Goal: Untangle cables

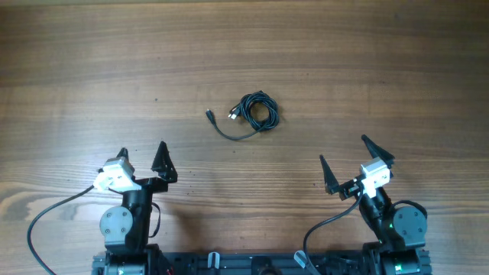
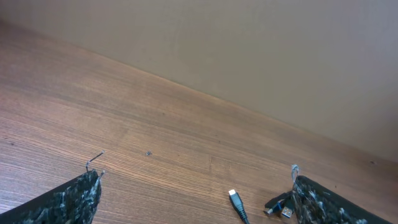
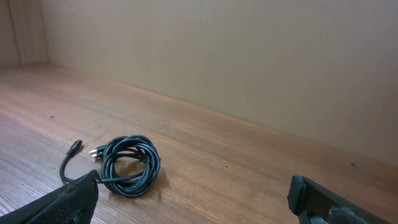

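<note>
jaws released on left and right, cables (image 1: 257,111) in one coil, well apart from both, wooden table (image 1: 76,61)

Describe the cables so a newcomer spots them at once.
On the wooden table, look near the centre, ahead of the left arm and right arm. The cables lie there in a small black coil, one tail curving left to a plug. They are about as thick as the arms' wires.
</note>
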Tool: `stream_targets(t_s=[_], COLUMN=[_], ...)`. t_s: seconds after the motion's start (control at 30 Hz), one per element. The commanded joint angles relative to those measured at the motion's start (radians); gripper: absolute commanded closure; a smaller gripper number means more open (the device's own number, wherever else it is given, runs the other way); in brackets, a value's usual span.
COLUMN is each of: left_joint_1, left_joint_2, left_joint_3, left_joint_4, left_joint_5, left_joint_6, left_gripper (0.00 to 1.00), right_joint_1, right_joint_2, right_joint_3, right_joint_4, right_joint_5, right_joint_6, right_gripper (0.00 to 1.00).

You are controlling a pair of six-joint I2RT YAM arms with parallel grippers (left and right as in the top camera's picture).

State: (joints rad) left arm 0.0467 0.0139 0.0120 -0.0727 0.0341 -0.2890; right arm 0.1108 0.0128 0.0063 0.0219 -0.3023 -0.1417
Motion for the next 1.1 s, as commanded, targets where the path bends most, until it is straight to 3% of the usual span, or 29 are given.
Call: stream_targets(t_s=[0.0, 0.6, 0.8, 1.07], left_joint_1=[-0.005, -0.005, -0.005, -0.005], left_joint_2=[-0.007, -0.007, -0.001, 0.182], left_joint_3=[-0.006, -0.006, 0.002, 0.175], left_joint_4=[-0.003, -0.002, 0.011, -0.011], left_joint_5=[-0.010, 0.005, 0.124, 0.127], left_joint_6=[0.020, 0.000, -0.021, -0.021], left_gripper=[0.00, 0.00, 0.00, 0.01], right_joint_1=[0.003, 0.003, 0.003, 0.003], right_joint_2=[-0.003, 0.005, 0.050, 0.206], right_joint_3=[-0.001, -0.001, 0.026, 0.192], right_joint_4=[0.002, 0.002, 0.005, 0.005], right_joint_5=[-0.001, 0.015, 0.014, -0.013], right_joint_6=[0.011, 0.043, 0.070, 0.074], right_gripper=[0.00, 0.00, 0.00, 0.00])
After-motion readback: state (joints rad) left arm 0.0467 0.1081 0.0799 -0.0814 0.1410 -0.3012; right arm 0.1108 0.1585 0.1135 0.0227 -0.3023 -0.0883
